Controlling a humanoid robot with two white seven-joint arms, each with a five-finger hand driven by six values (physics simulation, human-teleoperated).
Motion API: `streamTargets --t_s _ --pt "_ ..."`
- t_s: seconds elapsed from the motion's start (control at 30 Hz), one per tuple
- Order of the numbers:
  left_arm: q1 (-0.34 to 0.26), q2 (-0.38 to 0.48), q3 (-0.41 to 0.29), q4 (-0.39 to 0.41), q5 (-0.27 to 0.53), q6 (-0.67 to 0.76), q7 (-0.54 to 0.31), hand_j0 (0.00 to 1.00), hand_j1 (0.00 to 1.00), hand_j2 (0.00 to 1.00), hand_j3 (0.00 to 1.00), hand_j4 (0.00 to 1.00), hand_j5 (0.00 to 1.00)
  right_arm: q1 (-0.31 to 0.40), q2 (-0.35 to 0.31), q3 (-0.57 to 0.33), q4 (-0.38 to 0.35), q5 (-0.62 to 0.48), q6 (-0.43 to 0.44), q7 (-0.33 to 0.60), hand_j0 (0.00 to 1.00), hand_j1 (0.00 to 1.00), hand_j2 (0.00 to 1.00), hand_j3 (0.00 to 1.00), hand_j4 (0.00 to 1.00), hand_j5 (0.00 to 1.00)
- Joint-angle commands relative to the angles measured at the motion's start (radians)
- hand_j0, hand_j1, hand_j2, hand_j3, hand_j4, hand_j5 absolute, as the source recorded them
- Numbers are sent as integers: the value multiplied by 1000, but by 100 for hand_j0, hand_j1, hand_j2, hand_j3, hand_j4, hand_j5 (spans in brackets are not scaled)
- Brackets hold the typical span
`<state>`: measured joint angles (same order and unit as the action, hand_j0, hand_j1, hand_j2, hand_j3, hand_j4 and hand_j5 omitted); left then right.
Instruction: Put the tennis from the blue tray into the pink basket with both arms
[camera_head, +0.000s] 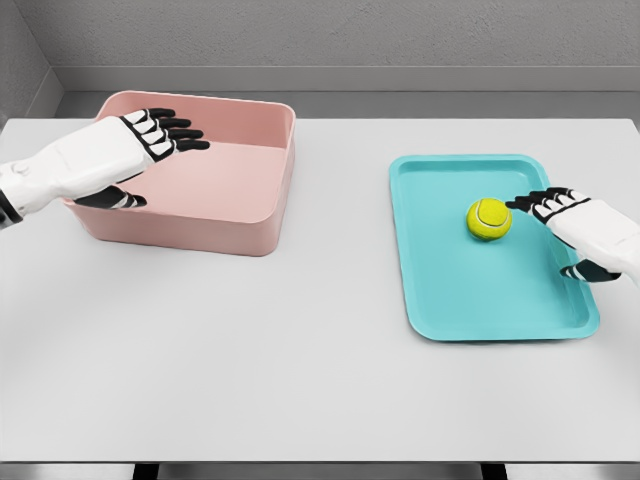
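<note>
Reach step: tennis ball (489, 219) lies in the blue tray (440, 300) at bench 3 o'clock, right hand (585, 232) beside it with fingers spread, holding nothing; left hand (120, 150) open over pink basket (245, 215); next, likely close on ball.

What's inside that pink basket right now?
The pink basket shows only bare floor and walls; the tennis ball sits on the blue tray. The left hand covers the basket's left part, hiding what lies beneath it.
</note>
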<state>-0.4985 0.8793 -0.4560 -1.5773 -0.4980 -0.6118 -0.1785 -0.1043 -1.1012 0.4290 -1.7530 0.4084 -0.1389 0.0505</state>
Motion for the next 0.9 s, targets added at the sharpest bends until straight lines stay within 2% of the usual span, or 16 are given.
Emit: streamTargets --t_s 0.0,0.13,0.2,0.23,0.33,0.4,0.47,0.53,0.63,0.7,0.77,0.87 --pt "0 3 2 -3 4 1 1 100 100 100 100 100 100 -5 -3 -3 0 -2 -1 0 100 100 100 100 100 100" --pt "-2 23 3 -29 6 1 1 100 100 100 100 100 100 -83 -2 2 1 -5 8 3 100 100 100 100 100 100" --pt "-2 23 2 -29 6 1 1 100 100 100 100 100 100 -92 1 11 1 -8 15 5 100 100 100 100 100 100" --pt "-2 23 0 -29 6 1 1 100 100 100 100 100 100 -97 1 11 1 -10 36 46 100 100 100 100 100 100" --pt "-3 23 0 -21 4 1 1 100 100 100 100 100 100 -178 30 20 1 -13 165 298 100 100 100 100 100 100" --pt "-5 23 0 -18 3 1 1 100 100 100 100 100 100 -219 52 40 1 -13 171 370 100 100 100 100 100 100" --pt "-8 21 0 -18 -10 1 -1 100 100 100 100 100 100 -296 78 119 4 -13 211 426 100 100 100 100 100 100" --pt "-18 20 0 -18 -33 1 1 100 100 100 100 100 100 -365 112 203 16 -13 236 460 100 100 100 100 100 100" --pt "-20 18 0 -18 -33 1 1 100 100 100 100 100 100 -399 141 221 40 -13 239 489 100 100 100 100 100 100" --pt "-20 15 0 -18 -33 1 1 100 100 100 100 100 100 -443 158 266 64 -13 239 500 100 100 100 100 100 100" --pt "-20 15 0 -18 -33 1 1 100 100 100 100 100 100 -479 169 298 75 -13 275 517 100 100 100 100 100 100" --pt "-18 15 0 -18 -33 1 1 100 100 100 100 100 100 -511 193 339 107 -13 282 523 100 100 100 100 100 100"
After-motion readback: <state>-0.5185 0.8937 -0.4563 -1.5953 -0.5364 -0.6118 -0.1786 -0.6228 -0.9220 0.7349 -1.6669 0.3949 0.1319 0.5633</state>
